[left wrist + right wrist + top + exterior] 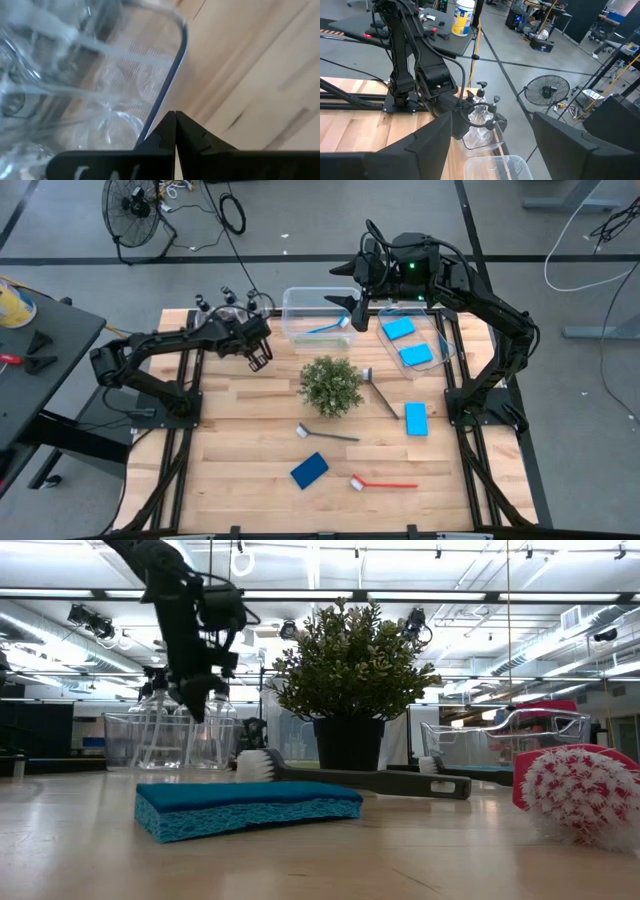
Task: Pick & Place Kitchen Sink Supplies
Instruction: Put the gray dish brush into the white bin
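Fingers of the left gripper (259, 359) are pressed together and hold nothing; in the left wrist view the two dark tips (175, 131) meet in one line. This gripper hangs above the desk (240, 450), just beside a clear bin (95, 85) where the small bottles (480, 111) with black caps stand. Fingers of the right gripper (352, 305) stand wide apart and are empty; it hovers over the middle bin (318, 315), where a blue dish brush (328, 328) lies.

Two blue sponges (405, 340) rest in the bin on the right side. A third sponge (416, 419) lies on the desk near the right arm's base, and a darker blue one (309, 470) lies toward the front edge. The dark grey brush (383, 393) lies just beside the green plant (330, 385), another dark brush (326, 434) in front of the plant, and the red brush (384, 483) near the front. How many bottles there are, perhaps three, I cannot count surely.
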